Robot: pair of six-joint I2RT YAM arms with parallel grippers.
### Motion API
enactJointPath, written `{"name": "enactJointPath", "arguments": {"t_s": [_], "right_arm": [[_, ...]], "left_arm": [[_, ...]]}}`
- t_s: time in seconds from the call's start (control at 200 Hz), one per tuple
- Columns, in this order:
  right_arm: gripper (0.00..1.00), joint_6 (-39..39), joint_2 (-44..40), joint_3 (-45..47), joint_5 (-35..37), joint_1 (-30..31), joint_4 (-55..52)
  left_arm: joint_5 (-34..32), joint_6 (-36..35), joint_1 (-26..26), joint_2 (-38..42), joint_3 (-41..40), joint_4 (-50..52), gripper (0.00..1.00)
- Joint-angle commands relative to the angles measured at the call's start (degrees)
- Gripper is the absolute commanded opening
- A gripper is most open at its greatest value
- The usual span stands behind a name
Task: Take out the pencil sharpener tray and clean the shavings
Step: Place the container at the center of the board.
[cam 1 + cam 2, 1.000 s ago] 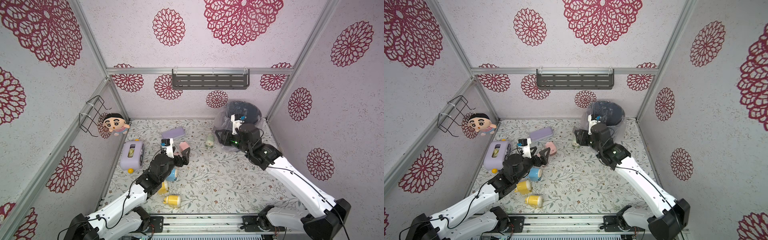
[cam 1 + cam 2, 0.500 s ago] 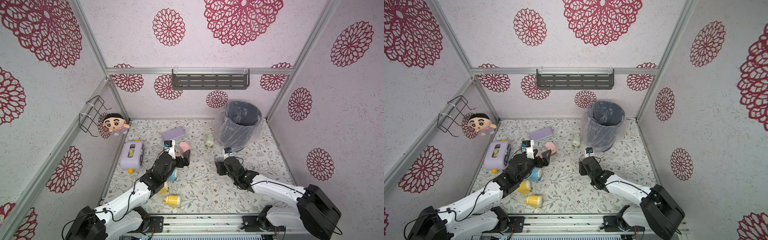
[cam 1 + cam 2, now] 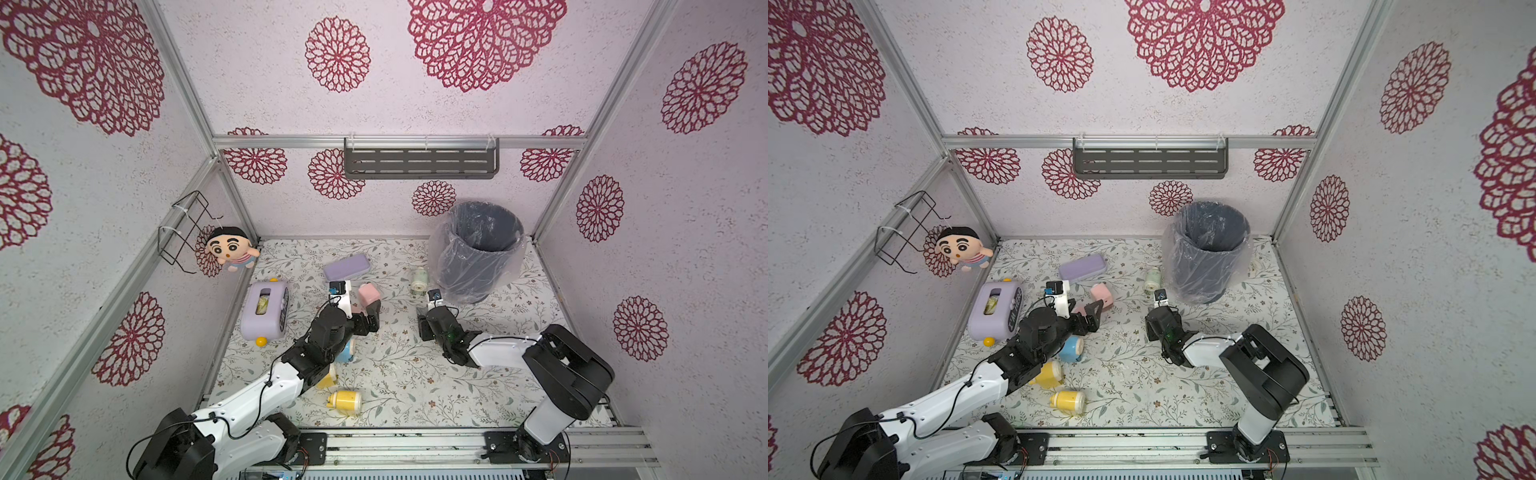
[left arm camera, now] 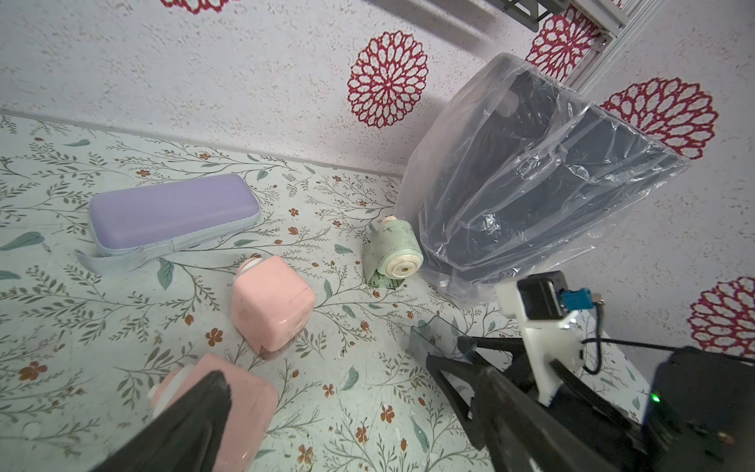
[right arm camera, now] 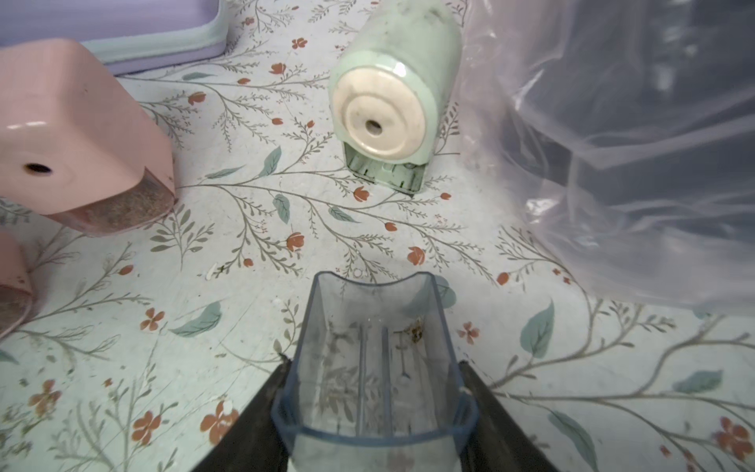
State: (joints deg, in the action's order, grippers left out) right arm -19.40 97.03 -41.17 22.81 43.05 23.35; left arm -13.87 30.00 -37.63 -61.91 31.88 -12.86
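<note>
As the right arm is coming back down from the bin: the right gripper (image 5: 374, 367) is now hanging low over the table (image 5: 122, 408), just short of the bin (image 3: 478, 266); a second ago it was reaching up over that bin's rim.
Right gripper: it is clamping the clear tray (image 5: 374, 347) by its two side walls, with the open end pointing toward the green sharpener (image 5: 392, 102).
Tray: it is looking almost bare.
Shavings: only a few crumbs of the shavings (image 5: 414, 327) are clinging near one wall, so the load is probably lying in the bin already.
Green sharpener: it is standing upright just beside the bin, its base slot gaping empty, which is likely the tray's home.
Left gripper: the left gripper (image 4: 327, 372) is standing wide open and gripping nothing, hovering by the two pink sharpeners (image 4: 271, 306), much as it was a second ago.
Pink sharpeners: the one in the right wrist view is showing a drawer full of brown flakes, not yet pulled.
Meaning for the task: tipping is looking finished for this tray. The stuck crumbs are possibly needing a tap, and then the tray is needing to go back in.
</note>
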Motion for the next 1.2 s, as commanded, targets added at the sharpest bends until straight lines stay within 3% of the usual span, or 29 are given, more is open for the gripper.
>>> {"name": "enactJointPath", "arguments": {"t_s": [0.0,0.335,0.74,0.991,1.196], "right_arm": [[0.44,3.0,3.6,-3.1,0.6,-1.2,3.0],[0.49,3.0,8.8,-3.9,-1.3,-2.9,3.9],[0.69,4.9,9.0,-3.8,-3.5,-3.9,3.1],[0.78,5.4,5.8,-4.1,-4.7,-4.2,0.6],[0.92,4.2,-3.7,-2.4,-6.6,-4.1,-3.7]], "left_arm": [[0.2,-0.5,-0.4,-0.7,0.9,-1.3,0.97],[0.5,-0.5,-0.5,-1.1,1.1,-1.4,0.97],[0.6,-0.5,-0.5,-1.1,1.2,-1.3,0.97],[0.3,-0.4,-0.4,-0.8,1.2,-0.9,0.97],[-1.6,-0.9,-0.4,0.7,1.3,0.6,0.97]]}}
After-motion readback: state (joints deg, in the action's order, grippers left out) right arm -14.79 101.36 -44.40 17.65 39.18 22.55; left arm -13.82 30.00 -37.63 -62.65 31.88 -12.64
